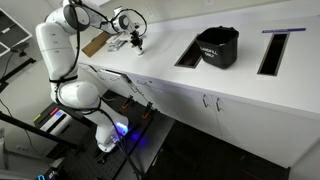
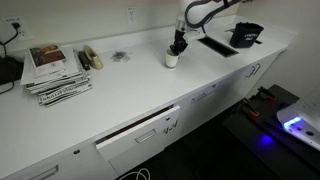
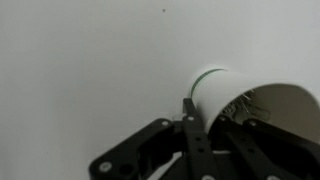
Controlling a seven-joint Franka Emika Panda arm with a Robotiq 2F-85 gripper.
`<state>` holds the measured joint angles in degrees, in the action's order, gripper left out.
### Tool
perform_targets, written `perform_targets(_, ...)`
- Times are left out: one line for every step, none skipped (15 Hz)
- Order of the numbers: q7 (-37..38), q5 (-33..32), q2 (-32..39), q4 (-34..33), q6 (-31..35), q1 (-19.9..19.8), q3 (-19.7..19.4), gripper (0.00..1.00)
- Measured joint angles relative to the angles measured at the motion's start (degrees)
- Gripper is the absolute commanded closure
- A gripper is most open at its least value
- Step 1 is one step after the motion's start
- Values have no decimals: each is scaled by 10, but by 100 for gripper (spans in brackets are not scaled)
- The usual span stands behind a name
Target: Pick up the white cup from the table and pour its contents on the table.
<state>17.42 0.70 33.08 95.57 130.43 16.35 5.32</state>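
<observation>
- Jaws were closing on the white cup. In wrist view one finger pressed vs. the outer wall, and the opp. one reached in at the mouth.
- Gripper came at the cup from above in an exterior view, w/ the cup approx. upright right under it.
- Cup was at or just over the table, around mid-length of the top. Couldn't tell if its base touched.
- Wrist view: cup mouth faced right, w/ a thin green line round the end away from the mouth.
- Contents showed only as faint pale bits inside the mouth, too small to count.
- Black bin stood further along the table, well apart from the cup and just beside a dark cut-out.
- Cardboard piece lay flat on the top near the gripper, on the arm's side.
- Arm, white, bent over that end of the table in the same exterior view.
- Stack of magazines lay toward the far end from the bin, well apart from the cup.
- Small dark speckled patch was on the top between magazines and cup. Couldn't tell what it was.
- Cabinet doors, white w/ handles, ran below the front edge.
</observation>
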Motion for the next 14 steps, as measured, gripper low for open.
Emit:
perform_targets(0,0,0,0,0,1,0,100)
perform_targets(0,0,0,-1,0,2,0,99)
perform_targets(0,0,0,-1,0,2,0,99)
perform_targets(0,0,0,-1,0,2,0,99)
perform_targets(-1,-3,-1,-1,0,2,0,99)
perform_targets(-3,-8,-2,-1,0,2,0,99)
perform_targets(-5,-15,-6,1,-3,1,0,99)
perform_targets(-5,-24,-13,5,-10,1,-2,99)
perform_targets(-5,-33,-24,11,-21,1,-6,99)
perform_targets(-4,-47,-37,19,-35,1,-11,99)
perform_targets(-2,-65,-53,29,-51,1,-19,99)
perform_targets(0,-87,-69,40,-67,1,-27,99)
perform_targets(4,-114,-86,52,-83,1,-36,99)
perform_targets(12,-143,-100,63,-96,1,-44,99)
